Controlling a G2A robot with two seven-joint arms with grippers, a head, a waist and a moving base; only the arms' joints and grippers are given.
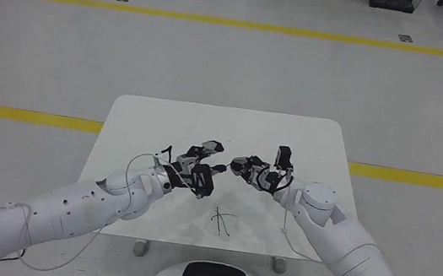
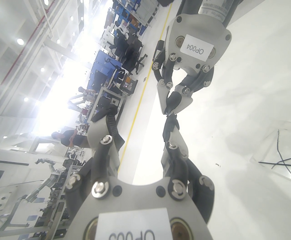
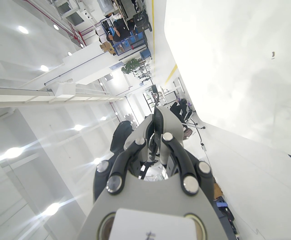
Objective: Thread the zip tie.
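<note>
The zip tie [image 3: 156, 106] is a thin black strap pinched between the closed fingers of the right gripper [image 3: 159, 118], with its free end poking past the tips, held above the table [image 1: 290, 135]. My left gripper [image 2: 139, 129] faces it tip to tip, spread wide and holding nothing, one finger [image 2: 170, 127] close to the right's tips. I cannot make out the tie's head. I judge the best approach is to keep the right grip firm, align slowly, and close the left only once the strap sits between its pads. Loose black ties [image 1: 223, 219] lie nearer the robot.
</note>
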